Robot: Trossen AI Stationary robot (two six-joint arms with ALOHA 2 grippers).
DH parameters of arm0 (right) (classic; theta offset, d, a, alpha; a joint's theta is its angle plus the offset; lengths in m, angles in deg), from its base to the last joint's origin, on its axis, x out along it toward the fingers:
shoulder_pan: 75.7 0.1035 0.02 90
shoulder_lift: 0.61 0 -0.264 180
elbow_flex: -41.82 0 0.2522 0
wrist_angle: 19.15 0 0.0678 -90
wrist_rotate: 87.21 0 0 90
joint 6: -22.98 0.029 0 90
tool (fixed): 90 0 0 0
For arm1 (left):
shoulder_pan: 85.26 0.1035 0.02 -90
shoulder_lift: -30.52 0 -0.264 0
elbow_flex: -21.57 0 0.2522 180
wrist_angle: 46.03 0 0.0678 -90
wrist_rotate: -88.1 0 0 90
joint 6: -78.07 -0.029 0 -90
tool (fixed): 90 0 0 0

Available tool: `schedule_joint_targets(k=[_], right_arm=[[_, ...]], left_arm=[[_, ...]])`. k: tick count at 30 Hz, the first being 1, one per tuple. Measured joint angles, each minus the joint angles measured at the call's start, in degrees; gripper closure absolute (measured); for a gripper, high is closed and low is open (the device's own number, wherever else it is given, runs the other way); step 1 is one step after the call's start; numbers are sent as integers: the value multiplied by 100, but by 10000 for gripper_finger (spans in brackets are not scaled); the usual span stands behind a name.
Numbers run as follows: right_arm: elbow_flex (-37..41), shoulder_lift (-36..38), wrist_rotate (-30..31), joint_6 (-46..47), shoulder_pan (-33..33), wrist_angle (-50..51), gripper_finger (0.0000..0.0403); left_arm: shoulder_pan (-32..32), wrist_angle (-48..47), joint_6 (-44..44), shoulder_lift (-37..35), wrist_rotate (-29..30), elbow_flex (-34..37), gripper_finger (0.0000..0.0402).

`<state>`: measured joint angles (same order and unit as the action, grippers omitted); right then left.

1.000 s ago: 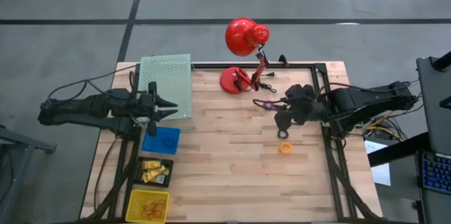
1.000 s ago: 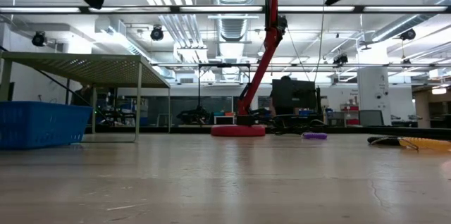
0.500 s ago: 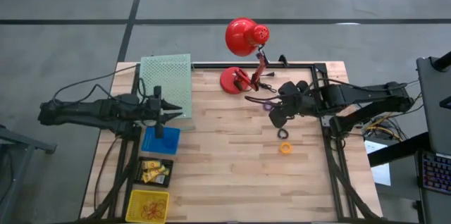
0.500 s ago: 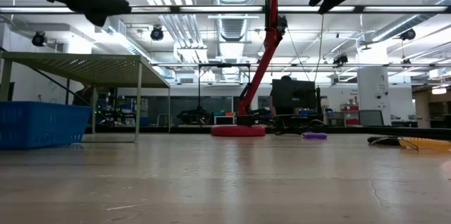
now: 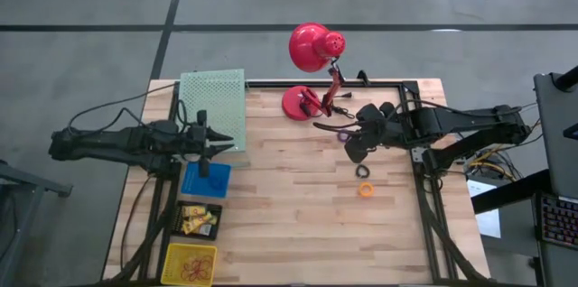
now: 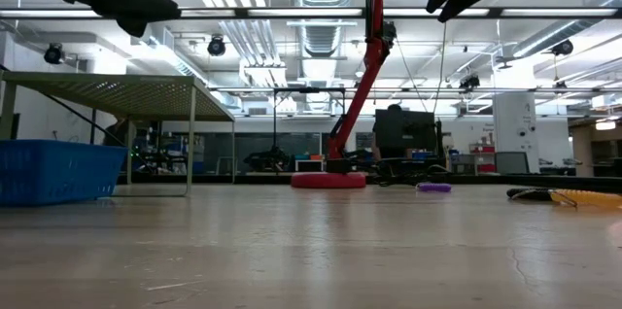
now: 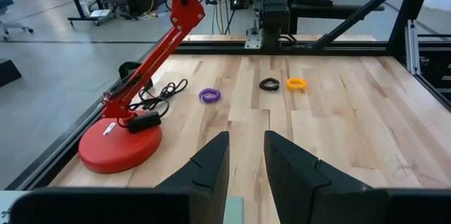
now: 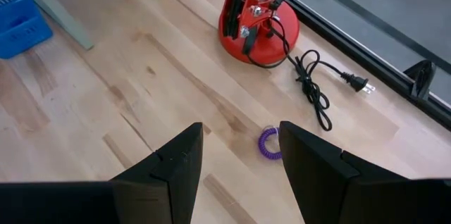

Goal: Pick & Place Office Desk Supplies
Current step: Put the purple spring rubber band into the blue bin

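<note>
Three small rings lie on the wooden table: a purple ring (image 5: pixel 343 134) (image 8: pixel 268 143) (image 7: pixel 209 96), a black ring (image 5: pixel 363 171) (image 7: pixel 269 84) and an orange ring (image 5: pixel 366 189) (image 7: pixel 296 83). My right gripper (image 5: pixel 355 145) (image 8: pixel 239 139) hangs open well above the table, slanting down, with the purple ring showing on the wood past the gap between its fingers. My left gripper (image 5: pixel 233 145) (image 7: pixel 246 146) hovers near the left side, pointing almost level toward the rings, its fingers a little apart with nothing between them.
A red desk lamp (image 5: pixel 304 103) stands at the far edge, its black cord (image 8: pixel 316 83) trailing on the wood. At the left are a green perforated shelf (image 5: pixel 213 106), a blue basket (image 5: pixel 206 180), a black tray of yellow pieces (image 5: pixel 199 219) and a yellow bin (image 5: pixel 190 263).
My left gripper has sunk a little. My right gripper has barely shifted, staying near the purple ring, rolling slightly. Both have kept still over the last half second.
</note>
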<state>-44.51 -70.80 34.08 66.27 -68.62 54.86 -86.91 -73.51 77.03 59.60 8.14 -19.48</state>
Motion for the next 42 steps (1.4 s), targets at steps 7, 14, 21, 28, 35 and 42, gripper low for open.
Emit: schedule_joint_targets(k=[7,14,21,28,35,42], right_arm=[[1,2,7,0,0,-2,218],[7,2,19,13,2,-16,218],[212,-261,-39,-9,-20,-63,218],[286,-874,-329,-18,-20,-60,218],[286,-1377,-396,-112,-74,-64,218],[286,-1528,-462,-48,-72,-66,218]], left_arm=[[0,-56,2,0,0,0,305],[0,-150,15,0,0,0,305],[2,-350,15,0,-2,0,305],[2,-549,13,0,-2,0,305],[2,-778,131,0,-16,0,305],[2,-774,256,0,-15,0,305]])
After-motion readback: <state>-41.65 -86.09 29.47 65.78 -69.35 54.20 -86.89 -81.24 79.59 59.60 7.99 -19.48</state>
